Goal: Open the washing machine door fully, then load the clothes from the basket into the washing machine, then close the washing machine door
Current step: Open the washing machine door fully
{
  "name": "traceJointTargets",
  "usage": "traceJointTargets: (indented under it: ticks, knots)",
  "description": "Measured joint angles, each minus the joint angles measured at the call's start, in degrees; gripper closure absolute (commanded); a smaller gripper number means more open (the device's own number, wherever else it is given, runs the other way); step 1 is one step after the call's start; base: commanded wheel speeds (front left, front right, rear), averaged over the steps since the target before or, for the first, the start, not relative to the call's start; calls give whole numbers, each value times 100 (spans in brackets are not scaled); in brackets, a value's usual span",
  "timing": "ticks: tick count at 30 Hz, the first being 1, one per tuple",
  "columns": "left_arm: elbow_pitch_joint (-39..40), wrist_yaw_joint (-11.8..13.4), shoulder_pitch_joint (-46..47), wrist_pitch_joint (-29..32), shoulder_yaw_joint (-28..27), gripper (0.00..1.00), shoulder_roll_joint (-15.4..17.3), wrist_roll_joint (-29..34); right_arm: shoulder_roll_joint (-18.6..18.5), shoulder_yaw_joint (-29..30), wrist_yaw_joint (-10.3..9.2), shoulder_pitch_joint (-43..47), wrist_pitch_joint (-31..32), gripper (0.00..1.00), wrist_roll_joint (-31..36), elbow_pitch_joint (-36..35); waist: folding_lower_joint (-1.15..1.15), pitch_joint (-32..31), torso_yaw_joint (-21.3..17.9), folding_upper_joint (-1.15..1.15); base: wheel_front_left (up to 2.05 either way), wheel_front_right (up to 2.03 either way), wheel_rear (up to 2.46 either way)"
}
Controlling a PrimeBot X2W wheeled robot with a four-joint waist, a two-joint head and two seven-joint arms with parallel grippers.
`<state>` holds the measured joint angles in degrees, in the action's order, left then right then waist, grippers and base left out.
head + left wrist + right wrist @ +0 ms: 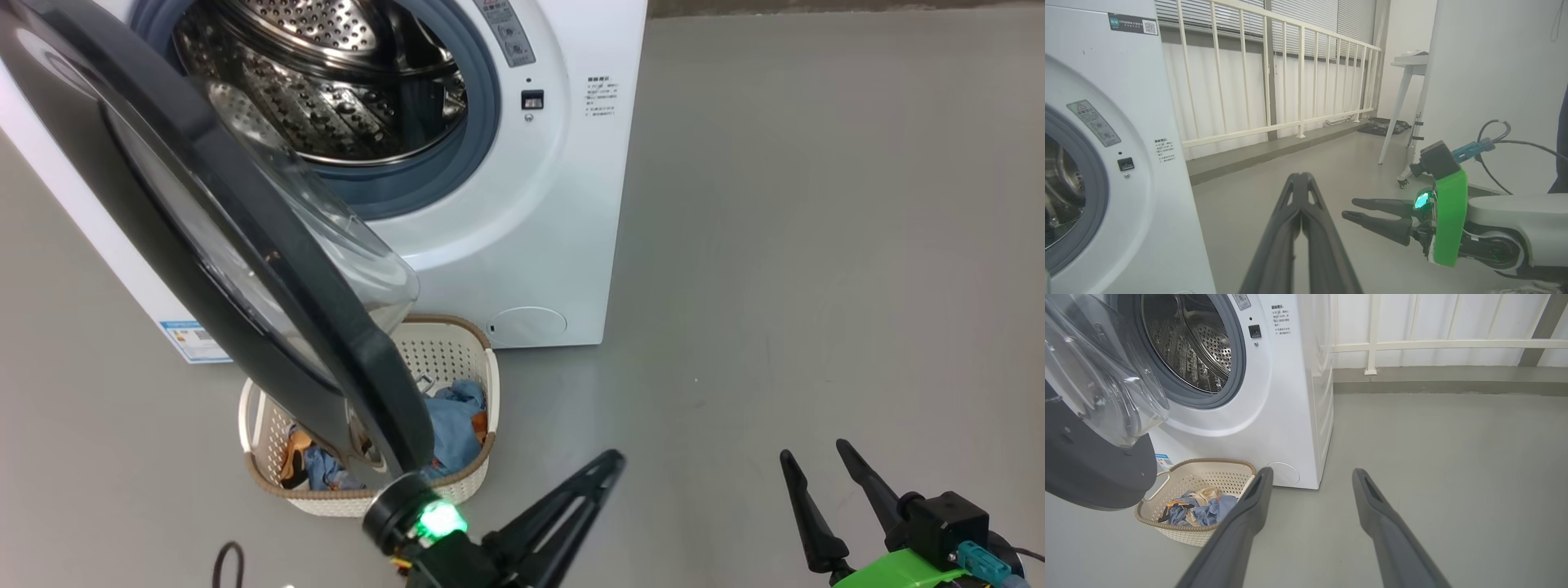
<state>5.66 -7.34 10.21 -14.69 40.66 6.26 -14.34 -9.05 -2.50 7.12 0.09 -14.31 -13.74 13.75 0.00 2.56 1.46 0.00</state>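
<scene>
1. Washer [522,245]: white front-loader on grey floor [816,245]; steel drum [326,90] exposed.
2. Door [269,269]: swung open from washer front; black rim, clear dome; overhanging part of basket.
3. Basket [445,339]: cream, brown rim; on floor just before washer front, under door.
4. Clothes [453,425]: blue, cream and orange-brown pieces; heaped in basket, outside washer.
5. Left claw [611,464]: clenched, fingers pressed together, gripping nothing; apart from washer, near basket.
6. Right claw [814,451]: released, fingers spread, gripping nothing; well apart from washer, over floor.
</scene>
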Motion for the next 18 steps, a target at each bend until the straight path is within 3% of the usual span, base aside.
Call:
traceJointTargets:
  ticks: [5,18]
  knots:
    - [-673,1,-246,5,-341,100,-62,8,-1,-16,0,-5,0,0,-4,29,0,98,2,0,0,0,0]
    - [-1358,60,-66,5,-1323,100,-250,53,-2,-53,0,-93,0,0,-54,30,0,245,-24,0,0,0,0]
